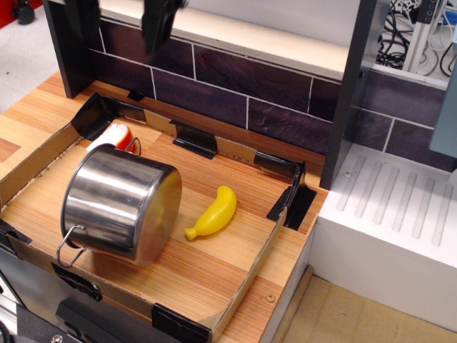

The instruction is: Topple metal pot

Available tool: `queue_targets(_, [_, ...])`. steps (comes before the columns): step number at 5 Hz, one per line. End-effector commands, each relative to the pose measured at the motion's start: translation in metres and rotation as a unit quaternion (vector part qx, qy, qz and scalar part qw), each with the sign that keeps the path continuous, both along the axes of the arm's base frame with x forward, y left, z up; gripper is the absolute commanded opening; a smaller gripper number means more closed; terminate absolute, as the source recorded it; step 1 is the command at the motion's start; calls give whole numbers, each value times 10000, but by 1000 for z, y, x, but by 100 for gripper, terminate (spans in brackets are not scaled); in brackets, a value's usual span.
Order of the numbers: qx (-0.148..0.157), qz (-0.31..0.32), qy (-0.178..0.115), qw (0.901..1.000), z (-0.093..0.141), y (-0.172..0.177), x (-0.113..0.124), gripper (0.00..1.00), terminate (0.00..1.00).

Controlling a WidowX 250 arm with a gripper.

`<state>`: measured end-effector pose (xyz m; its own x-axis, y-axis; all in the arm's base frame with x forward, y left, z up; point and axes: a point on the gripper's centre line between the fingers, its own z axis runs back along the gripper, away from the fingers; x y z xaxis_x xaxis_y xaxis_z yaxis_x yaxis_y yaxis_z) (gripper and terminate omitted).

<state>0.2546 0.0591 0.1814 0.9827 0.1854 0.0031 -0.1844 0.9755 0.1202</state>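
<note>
Gripper fingers (158,25) hang at the top edge of the view, high above the counter; two dark prongs show, well apart, so the jaws stand wide open with nothing between them, though the rest of the arm is cut off by the frame.

Below them, the metal pot (121,204) lies tipped on its side on the wooden tray floor (207,264), mouth turned away from the camera, its base facing toward the toy banana (214,212). One wire loop handle (68,246) sticks out at the near left. Toppling looks done.

Risk from here, as I judge it: a round pot on its side can roll. A nudge or a slight slope could send it toward the banana just beside it, or against the cardboard wall (260,257) at the tray's edge. A descending gripper could also clip the raised rim.

Behind the pot, a small red-and-white object (118,136) sits near the back corner, partly hidden. Whether the pot holds anything cannot be seen.
</note>
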Motion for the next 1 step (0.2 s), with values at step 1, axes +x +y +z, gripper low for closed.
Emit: queue_targets(1, [60,-4,-244,9997,14,1,2,100,100])
